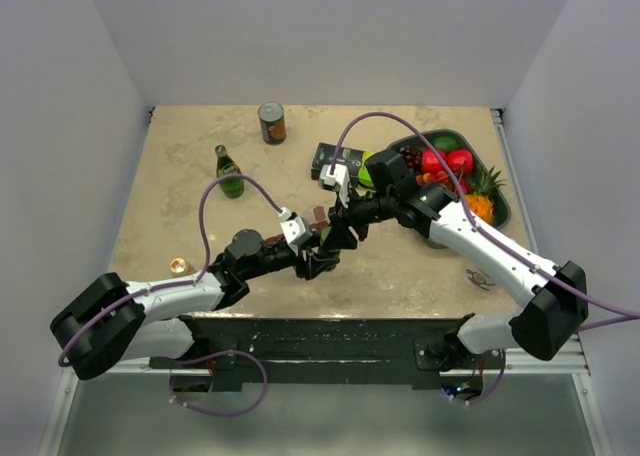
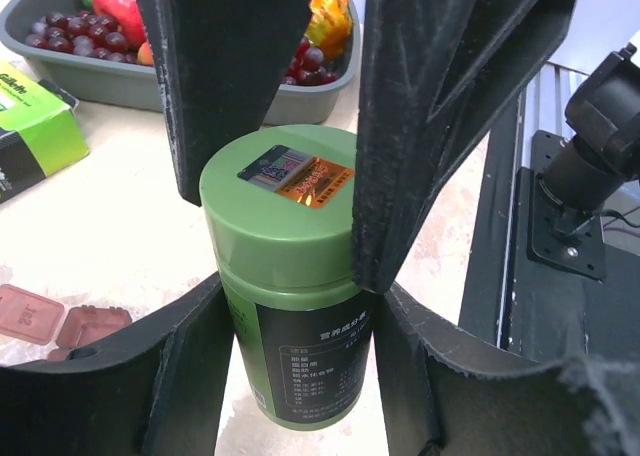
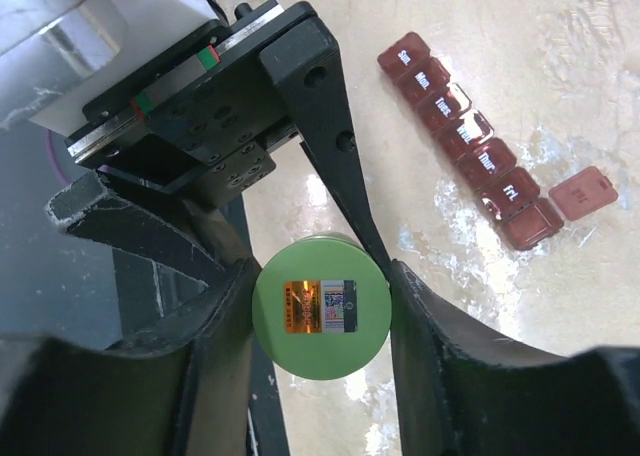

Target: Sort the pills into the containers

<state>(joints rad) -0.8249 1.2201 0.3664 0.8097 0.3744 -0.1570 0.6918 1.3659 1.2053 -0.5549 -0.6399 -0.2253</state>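
Your left hand (image 2: 300, 336) is clamped on the body of the green bottle (image 2: 285, 231), and your right hand (image 3: 322, 276) is closed round its cap (image 3: 320, 306). The maroon strip (image 3: 465, 146) lies flat on the counter (image 3: 570, 56) near the bottle, with a loose flap (image 3: 583, 191) just beside its end.

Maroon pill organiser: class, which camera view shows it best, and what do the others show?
Right wrist view: the whole pill organiser lies unobstructed, day labels legible. Left wrist view catches only one end, lower left; top external shows just small maroon bits.
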